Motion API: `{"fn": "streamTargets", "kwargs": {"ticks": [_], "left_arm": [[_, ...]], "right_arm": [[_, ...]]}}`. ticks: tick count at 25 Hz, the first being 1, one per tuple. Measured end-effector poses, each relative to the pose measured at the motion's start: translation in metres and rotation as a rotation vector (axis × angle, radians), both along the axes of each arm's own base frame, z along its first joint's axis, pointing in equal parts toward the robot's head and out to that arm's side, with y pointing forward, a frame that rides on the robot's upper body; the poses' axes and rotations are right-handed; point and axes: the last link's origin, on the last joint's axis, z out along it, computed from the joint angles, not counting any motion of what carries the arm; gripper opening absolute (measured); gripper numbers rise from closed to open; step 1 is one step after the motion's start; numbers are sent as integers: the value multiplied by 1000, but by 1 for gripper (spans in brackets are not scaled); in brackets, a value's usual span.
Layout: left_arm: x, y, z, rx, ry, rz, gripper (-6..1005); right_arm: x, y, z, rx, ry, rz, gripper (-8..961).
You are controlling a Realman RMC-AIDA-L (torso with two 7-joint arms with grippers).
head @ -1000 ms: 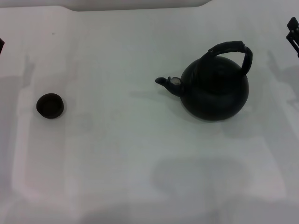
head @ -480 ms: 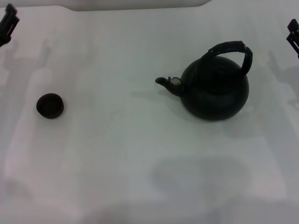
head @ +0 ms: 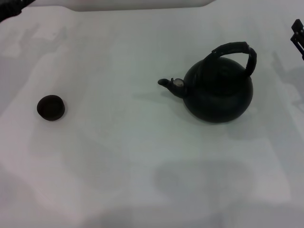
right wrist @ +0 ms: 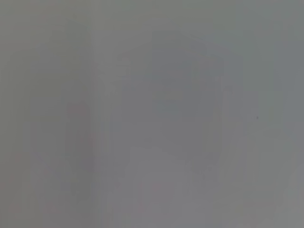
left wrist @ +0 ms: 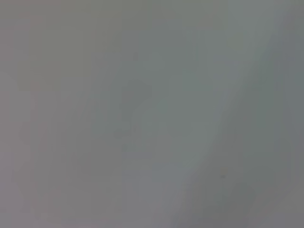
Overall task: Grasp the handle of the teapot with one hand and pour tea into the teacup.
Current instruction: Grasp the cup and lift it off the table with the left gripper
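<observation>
Both wrist views blank grey. Left gripper (head: 10, 6) cut off at corner far left of teapot (head: 218, 90), moved farther into view than before; right gripper (head: 298, 35) clipped at edge right of teapot; fingers' state unreadable. Teapot on desk (head: 123, 156), spout toward teacup (head: 51, 108) well left.

Head camera: high above desk (head: 142, 156), facing forward and down, far enough to take in teapot (head: 218, 92) and teacup (head: 51, 108) at once. Left gripper (head: 12, 6) and right gripper (head: 298, 35) barely inside frame edges. Both wrist cameras: plain grey blur only, nothing recognisable. No shared feature identifiable between views.
</observation>
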Motion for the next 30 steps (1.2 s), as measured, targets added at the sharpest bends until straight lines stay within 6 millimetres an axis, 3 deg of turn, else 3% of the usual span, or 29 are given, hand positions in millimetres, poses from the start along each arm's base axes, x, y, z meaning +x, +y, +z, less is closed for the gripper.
{"fn": "streamTargets", "kwargs": {"ticks": [5, 15, 30], "left_arm": [[-5, -7, 3, 69, -6, -3, 878], [-29, -44, -31, 204, -14, 26, 879], [-35, -79, -60, 320, 30, 76, 880]], "right_arm": [[1, 0, 0, 0, -1, -4, 854], [3, 0, 1, 0, -10, -13, 854], [8, -2, -1, -14, -17, -40, 854]]}}
